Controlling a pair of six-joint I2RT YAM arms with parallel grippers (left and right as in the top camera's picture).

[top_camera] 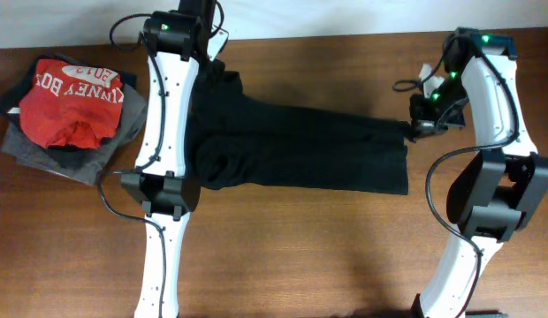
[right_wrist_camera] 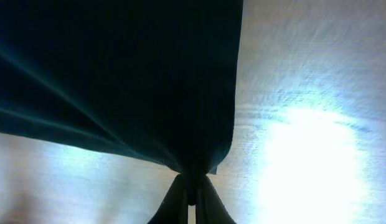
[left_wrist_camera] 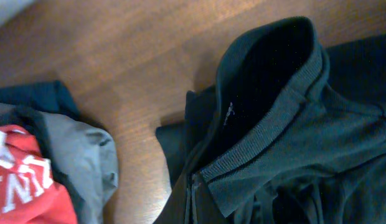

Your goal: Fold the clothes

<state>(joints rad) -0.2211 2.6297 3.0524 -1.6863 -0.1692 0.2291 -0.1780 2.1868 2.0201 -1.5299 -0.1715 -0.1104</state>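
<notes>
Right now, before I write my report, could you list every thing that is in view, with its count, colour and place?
black top: 1, black, spread across the middle of the table, collar end on the left
red T-shirt: 1, red with white lettering, on top of the pile at the table's left end
grey garment: 1, grey, under the red T-shirt
dark cloth: 1 edge showing, dark, in the same pile
table: 1, brown wood, under everything
left arm: 1, white, over the top's left end
left end effector: 1, fingers shut on the black top's left end
right end effector: 1, dark, shut on the black top's right edge
</notes>
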